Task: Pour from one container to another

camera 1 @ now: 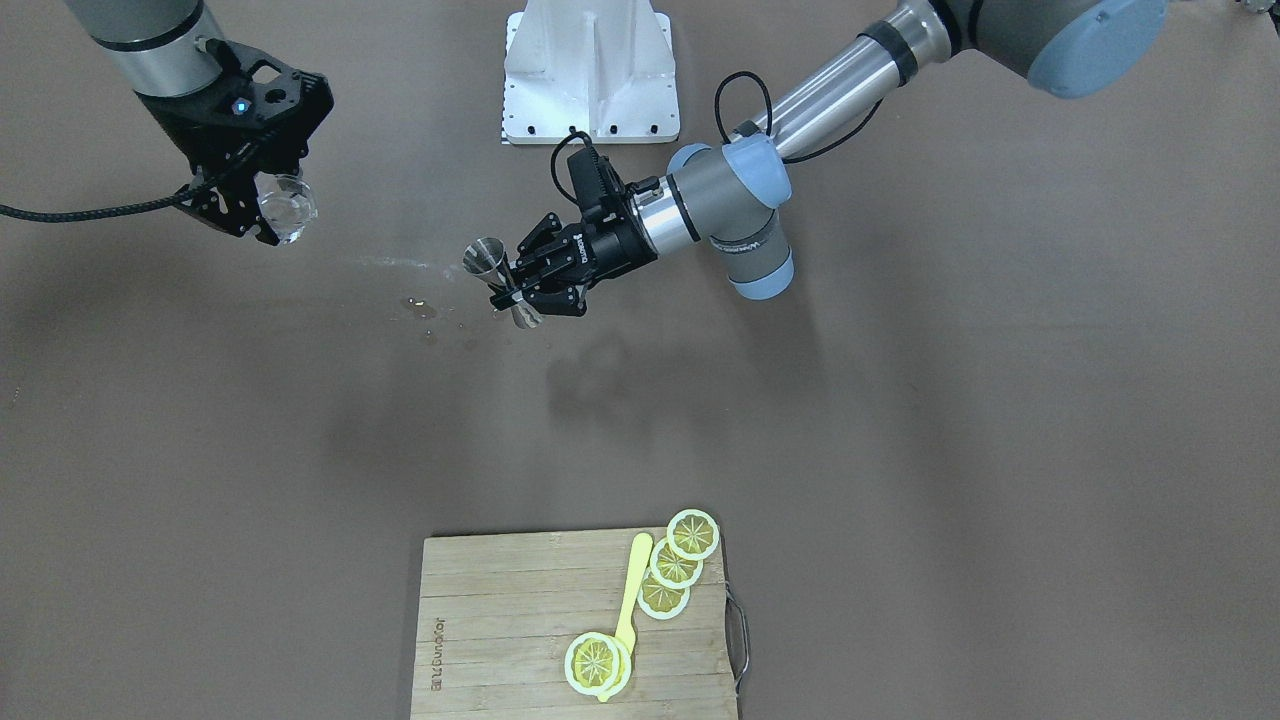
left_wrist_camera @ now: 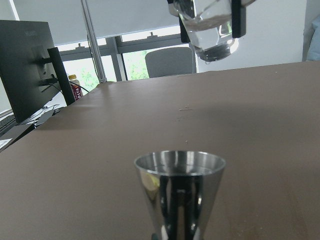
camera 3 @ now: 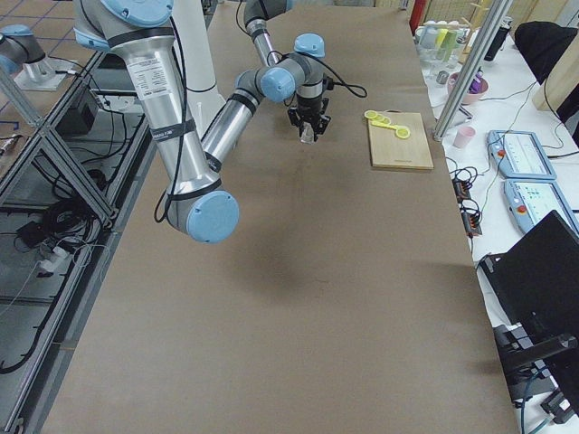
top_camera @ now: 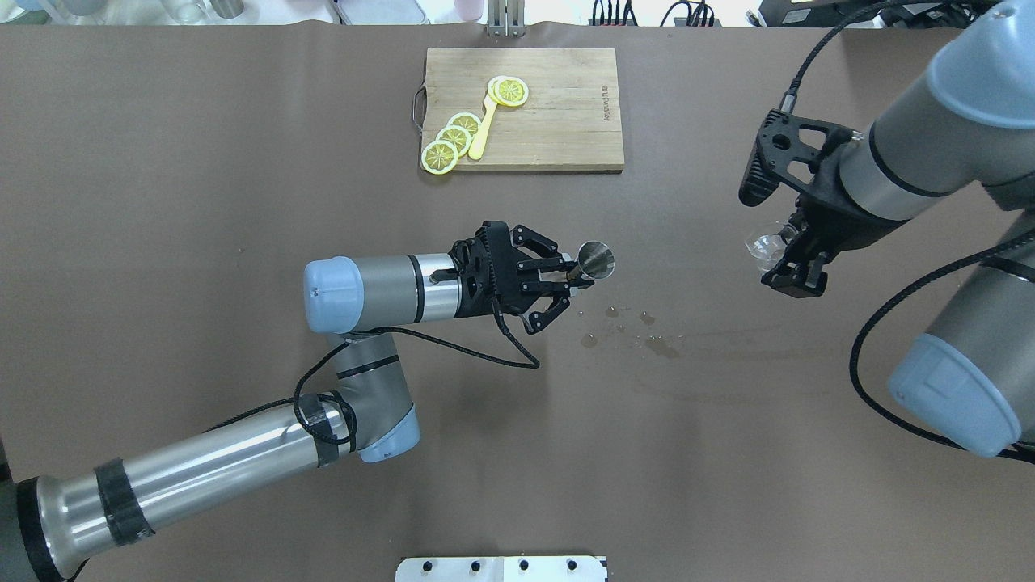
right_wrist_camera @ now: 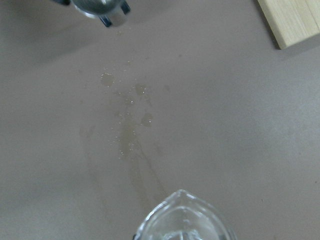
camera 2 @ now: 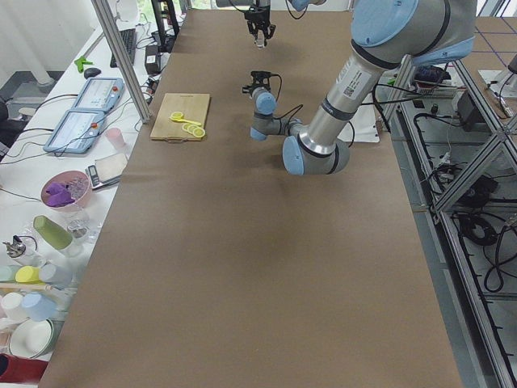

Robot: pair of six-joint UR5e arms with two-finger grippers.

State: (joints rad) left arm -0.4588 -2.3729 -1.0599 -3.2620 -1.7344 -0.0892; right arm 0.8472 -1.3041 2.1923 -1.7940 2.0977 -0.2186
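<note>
Jigger closest to the left wrist lens, mouth up, pinched at its waist by the left fingers above the middle of the worktop. Glass cup clamped in the right fingers, raised higher, well apart toward the worktop's right end, some clear liquid inside. Spilled drops on the worktop near the jigger, so likely best done thus: bring the cup's lip directly over the jigger's mouth before tipping, hold it close above the rim, then tilt slowly; keep the jigger level and motionless. Counted: one jigger, one glass cup, one cutting board at the far edge, four lemon slices and one yellow spoon on it, a handful of drops.
</note>
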